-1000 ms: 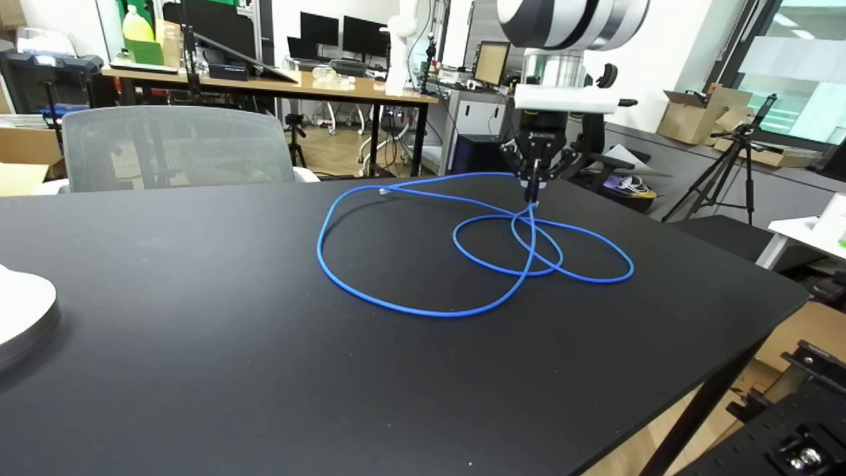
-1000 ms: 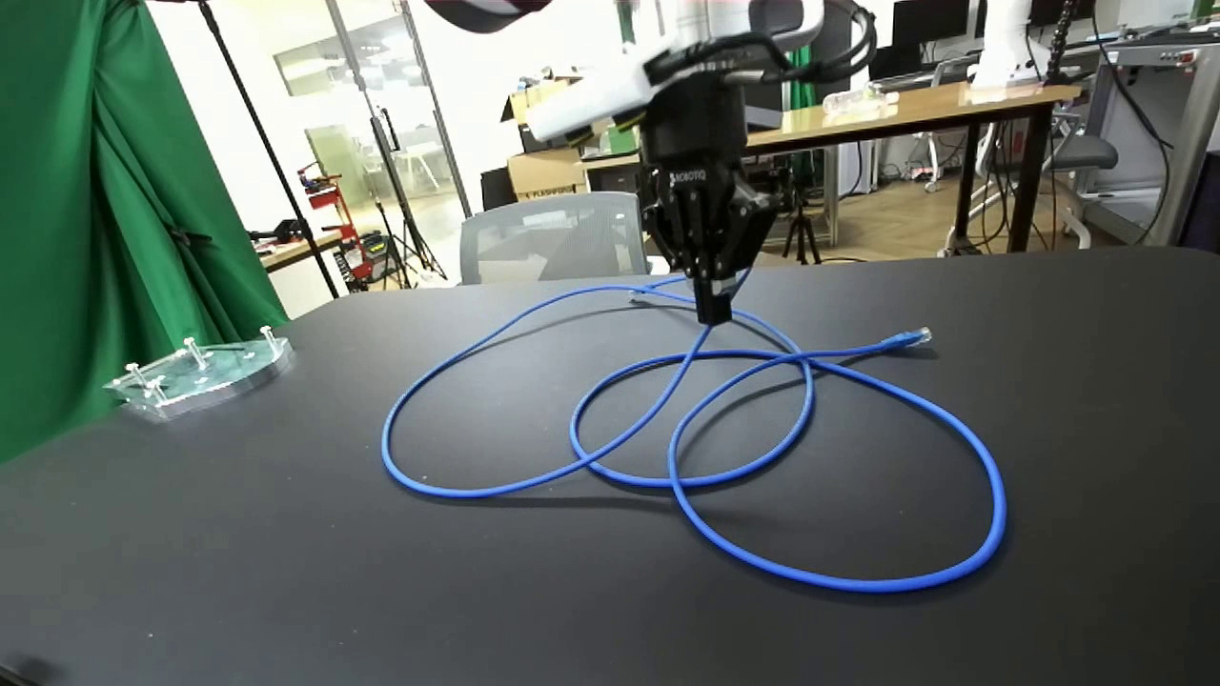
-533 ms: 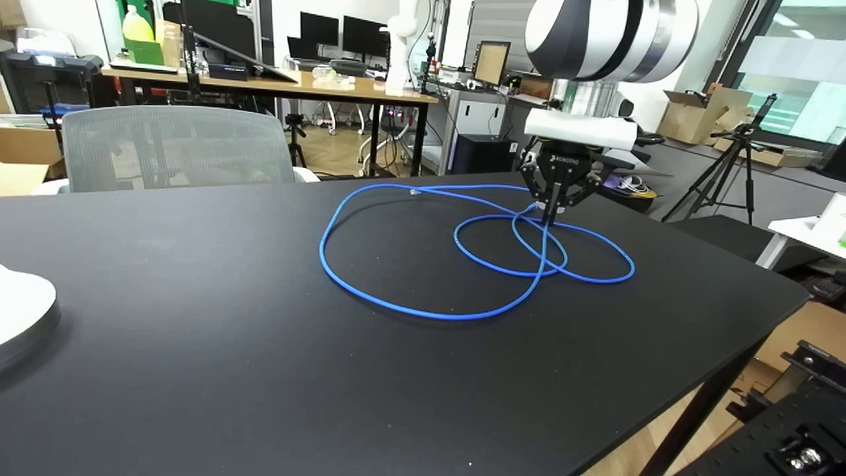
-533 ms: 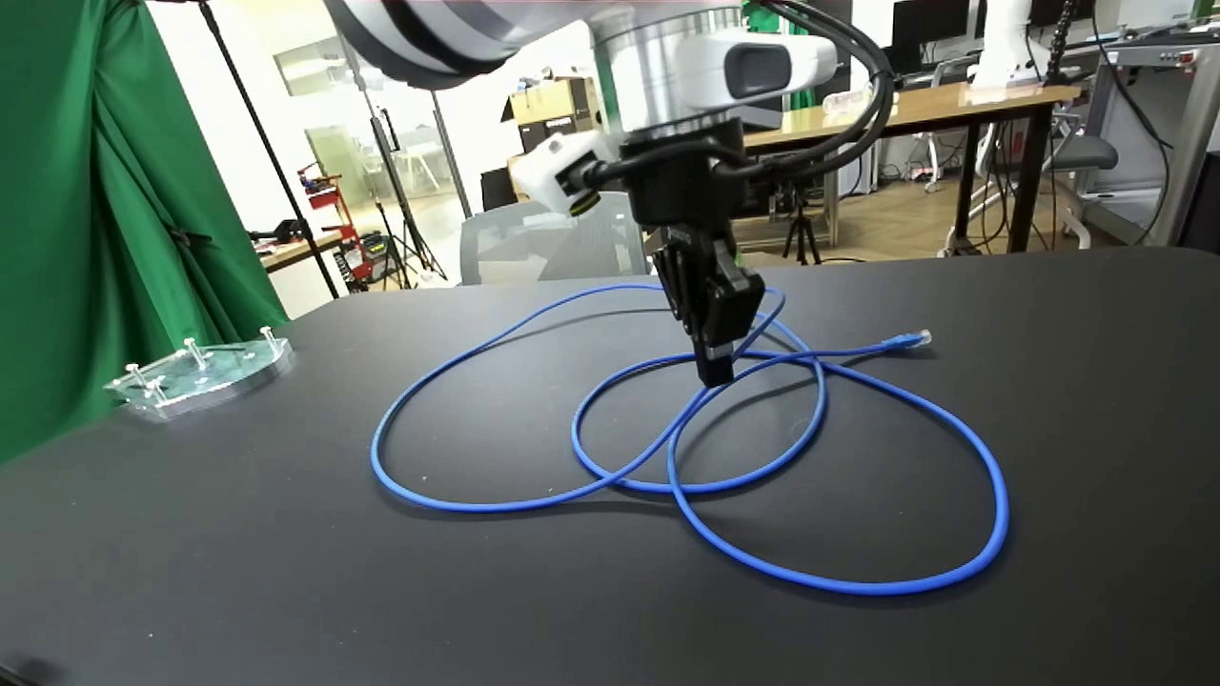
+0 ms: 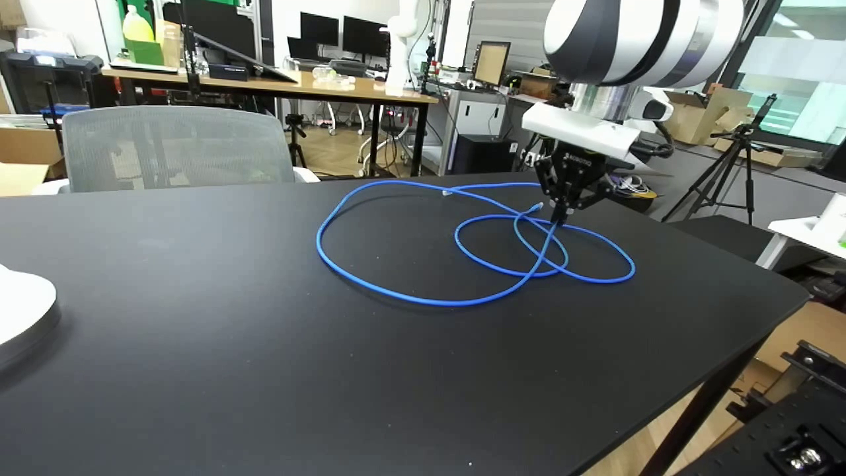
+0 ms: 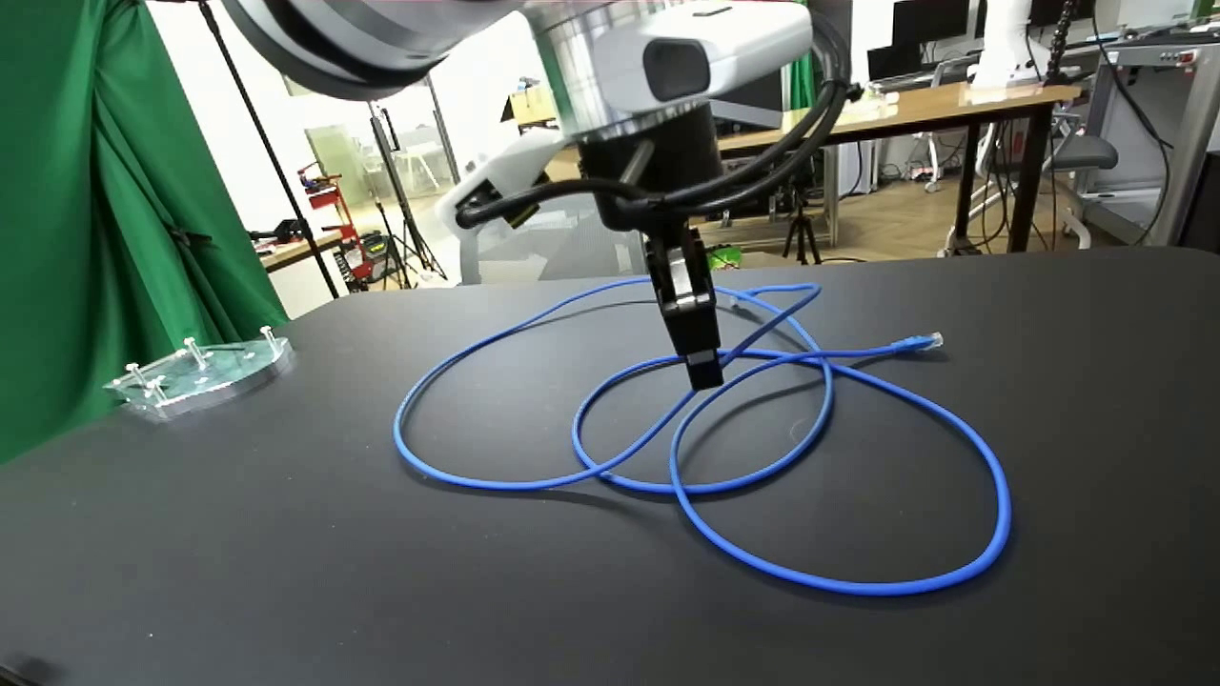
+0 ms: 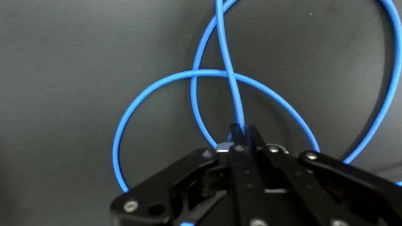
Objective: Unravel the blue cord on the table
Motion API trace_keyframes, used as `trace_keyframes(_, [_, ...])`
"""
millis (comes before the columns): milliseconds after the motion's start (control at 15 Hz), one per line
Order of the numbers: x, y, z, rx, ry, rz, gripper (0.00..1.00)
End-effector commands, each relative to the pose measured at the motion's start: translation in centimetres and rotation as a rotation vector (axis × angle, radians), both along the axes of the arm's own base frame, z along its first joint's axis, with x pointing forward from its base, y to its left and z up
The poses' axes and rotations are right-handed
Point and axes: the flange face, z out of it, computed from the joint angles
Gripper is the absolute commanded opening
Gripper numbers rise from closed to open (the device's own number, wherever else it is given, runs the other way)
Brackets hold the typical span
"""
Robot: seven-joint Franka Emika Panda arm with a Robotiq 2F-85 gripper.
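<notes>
The blue cord (image 5: 444,303) lies in overlapping loops on the black table (image 5: 264,377); its loops also show in the other views (image 6: 839,587) (image 7: 176,77). One pale connector tip (image 6: 934,340) points right in an exterior view. Another tip (image 5: 446,192) lies near the table's far edge. My gripper (image 5: 560,217) points down at the far part of the loops; it also shows in an exterior view (image 6: 705,376). In the wrist view, its fingertips (image 7: 243,129) are closed on a stretch of the cord, which is lifted a little above loops that cross beneath it.
A clear plate with upright bolts (image 6: 200,376) stands at the table's left in an exterior view. A white rounded object (image 5: 23,307) sits at the left edge of an exterior view. A grey mesh chair (image 5: 178,149) stands behind the table.
My gripper has moved right and lower in an exterior view, turning, with the cord still held. The far connector tip has slid right along the table. The crossed loops on the table have barely moved.
</notes>
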Motion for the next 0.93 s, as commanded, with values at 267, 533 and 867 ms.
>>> trace_keyframes(267, [-2.1,-1.0,-0.6,0.018,0.011,-0.254,0.02])
trace_keyframes(533, [-2.4,-0.7,-0.9,0.058,0.071,-0.26,0.32])
trace_keyframes(867, [-1.8,-0.4,0.0,0.04,0.073,-0.236,0.66])
